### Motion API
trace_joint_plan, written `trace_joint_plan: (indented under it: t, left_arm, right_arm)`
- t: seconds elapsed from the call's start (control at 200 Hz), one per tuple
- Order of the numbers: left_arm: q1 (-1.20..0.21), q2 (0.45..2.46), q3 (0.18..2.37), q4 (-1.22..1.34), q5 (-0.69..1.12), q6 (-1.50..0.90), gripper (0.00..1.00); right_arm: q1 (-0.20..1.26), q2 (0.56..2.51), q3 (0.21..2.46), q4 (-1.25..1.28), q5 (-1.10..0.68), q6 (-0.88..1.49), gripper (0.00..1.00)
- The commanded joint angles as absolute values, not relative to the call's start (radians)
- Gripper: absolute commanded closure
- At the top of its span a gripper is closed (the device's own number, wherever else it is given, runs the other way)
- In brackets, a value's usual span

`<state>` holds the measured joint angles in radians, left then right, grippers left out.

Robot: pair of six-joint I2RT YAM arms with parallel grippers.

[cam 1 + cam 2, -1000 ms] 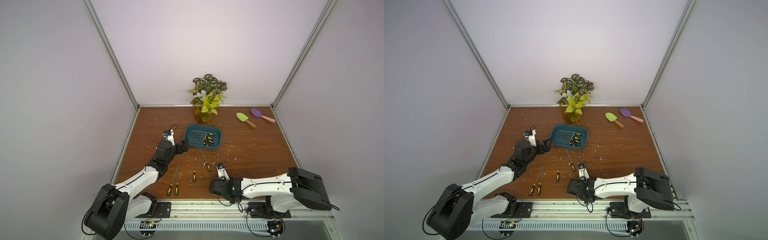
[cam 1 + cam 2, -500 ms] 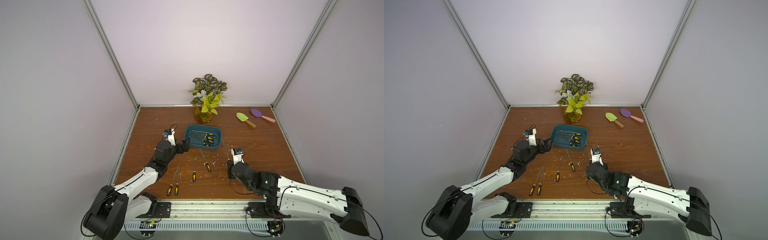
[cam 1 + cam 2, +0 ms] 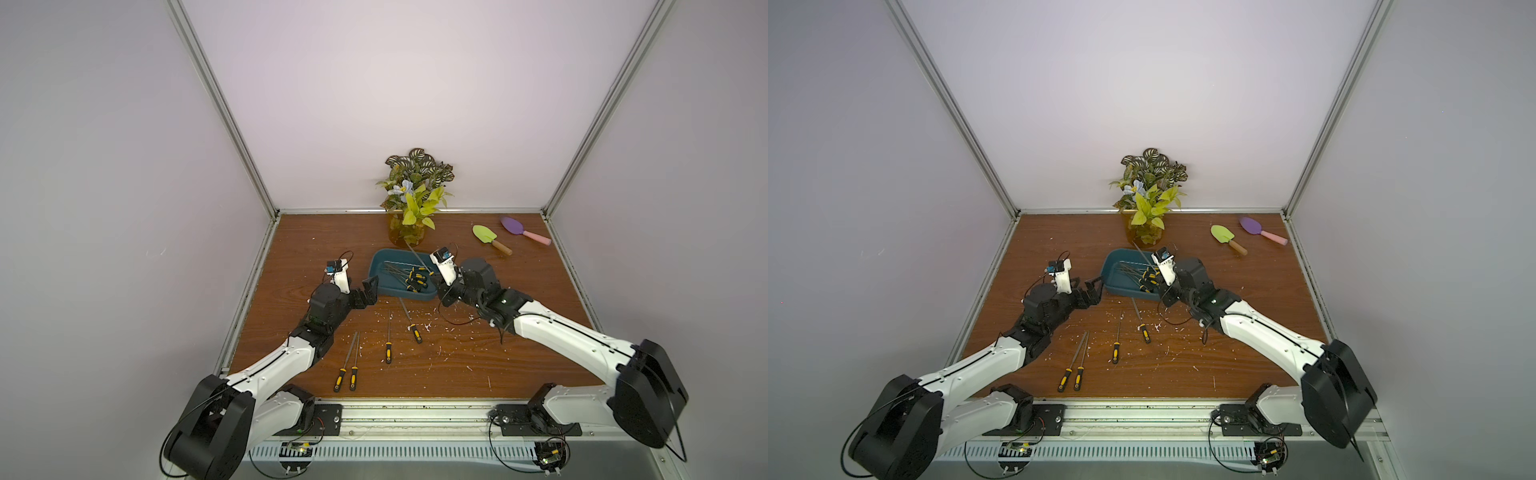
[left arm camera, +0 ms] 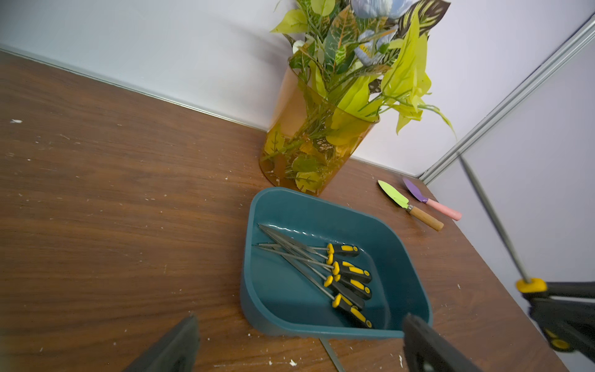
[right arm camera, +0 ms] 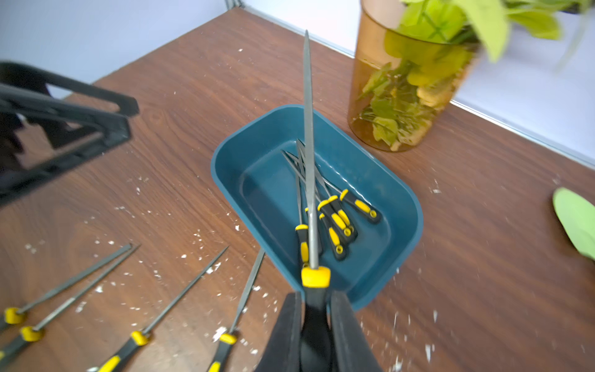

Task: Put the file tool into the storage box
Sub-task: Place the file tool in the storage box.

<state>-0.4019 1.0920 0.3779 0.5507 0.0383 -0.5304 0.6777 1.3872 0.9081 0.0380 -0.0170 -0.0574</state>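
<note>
Holding a file (image 5: pixel 308 145) by its handle, the right jaws are clamped tight over the blue box (image 5: pixel 257 180), middle of the frame. The left jaws stand apart beside it.

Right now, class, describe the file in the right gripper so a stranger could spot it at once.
On the wooden table sits a teal storage box. At its right end the right gripper clamps a black-and-yellow handle. That file alone is off the surface, blade slanting up; the other files lie flat.
</note>
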Motion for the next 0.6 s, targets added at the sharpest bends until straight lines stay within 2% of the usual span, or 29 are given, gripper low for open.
trace_joint_plan:
  t: [0.0, 0.12, 0.38, 0.596]
  left_arm:
    - [-0.399, 1.064, 0.365, 0.560, 0.003, -0.511, 0.00]
    - [-0.398, 1.050, 0.364, 0.553, -0.004, -0.509, 0.00]
    - [-0.399, 1.043, 0.365, 0.542, -0.024, -0.509, 0.00]
    - [-0.399, 1.040, 0.365, 0.538, -0.032, -0.507, 0.00]
  right_arm:
    - [0.622, 1.477, 0.983, 0.129, -0.205, -0.247, 1.00]
    - [0.574, 1.601, 1.056, 0.139, -0.291, -0.317, 1.00]
    - [0.549, 1.859, 1.255, 0.028, -0.338, -0.416, 1.00]
    - [0.549, 1.983, 1.371, -0.086, -0.389, -0.454, 1.00]
